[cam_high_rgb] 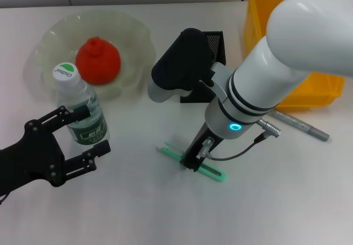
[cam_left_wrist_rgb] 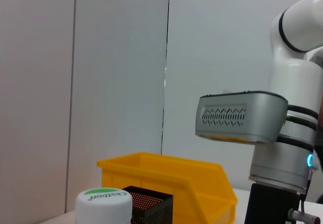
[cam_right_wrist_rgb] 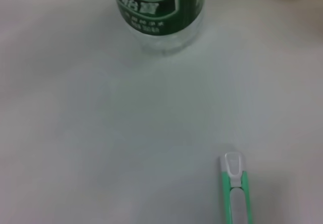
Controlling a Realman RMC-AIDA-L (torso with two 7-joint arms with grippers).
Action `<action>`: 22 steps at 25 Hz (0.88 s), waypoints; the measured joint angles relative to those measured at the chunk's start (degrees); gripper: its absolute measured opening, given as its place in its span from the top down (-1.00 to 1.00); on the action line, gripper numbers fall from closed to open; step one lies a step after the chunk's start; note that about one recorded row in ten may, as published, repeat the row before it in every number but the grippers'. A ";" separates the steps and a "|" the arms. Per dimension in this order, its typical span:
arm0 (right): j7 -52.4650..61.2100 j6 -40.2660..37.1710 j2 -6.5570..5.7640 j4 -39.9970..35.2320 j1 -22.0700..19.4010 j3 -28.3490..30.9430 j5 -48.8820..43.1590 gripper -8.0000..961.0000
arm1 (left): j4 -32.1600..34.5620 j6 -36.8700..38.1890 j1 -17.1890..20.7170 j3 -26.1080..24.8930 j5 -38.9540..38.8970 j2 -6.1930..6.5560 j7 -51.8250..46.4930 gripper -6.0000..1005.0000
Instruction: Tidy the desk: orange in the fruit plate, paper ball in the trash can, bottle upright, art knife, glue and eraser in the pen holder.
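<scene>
The art knife (cam_high_rgb: pixel 190 160) lies flat on the white table (cam_high_rgb: pixel 138 212), a little in front of the middle, its white tip pointing toward the table's left side. The right gripper (cam_high_rgb: pixel 194 161) is down on it, about midway along the mint-green body; from here I cannot tell whether its jaws are pinching the knife or only straddling it. The right wrist view shows only the white-tipped end of the knife (cam_right_wrist_rgb: pixel 234 186) on bare tabletop, with the foot of the bottle (cam_right_wrist_rgb: pixel 159 12) beyond it.

The bottle (cam_high_rgb: pixel 80 107) stands upright toward the table's left side, cap up. The left gripper (cam_high_rgb: pixel 80 132) is around its lower half with jaws spread, one black finger on either side of the label and not visibly pressing it. The left wrist view catches the bottle's cap (cam_left_wrist_rgb: pixel 103 204).

Just behind the bottle, the orange (cam_high_rgb: pixel 97 61) sits in the fruit plate (cam_high_rgb: pixel 138 32) near the far left corner. The pen holder (cam_high_rgb: pixel 212 49) stands toward the far edge, partly hidden by the right arm. The trash can (cam_high_rgb: pixel 256 13) is at the far right corner, and the glue (cam_high_rgb: pixel 300 124) lies on the table just in front of it, near the right edge.
</scene>
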 joint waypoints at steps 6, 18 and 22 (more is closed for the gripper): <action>0.03 -0.10 -0.01 -0.54 -0.53 0.58 -0.08 0.64 | -0.03 -0.01 0.00 0.00 0.00 0.00 0.00 -0.56; -4.61 0.72 -0.18 -23.22 -16.54 13.03 -5.50 0.64 | -0.12 0.00 0.09 0.00 0.01 -0.09 0.00 -0.56; -19.19 8.66 -0.03 -29.92 -25.52 22.13 7.26 0.64 | -0.24 0.00 0.10 0.00 0.00 -0.09 0.03 -0.56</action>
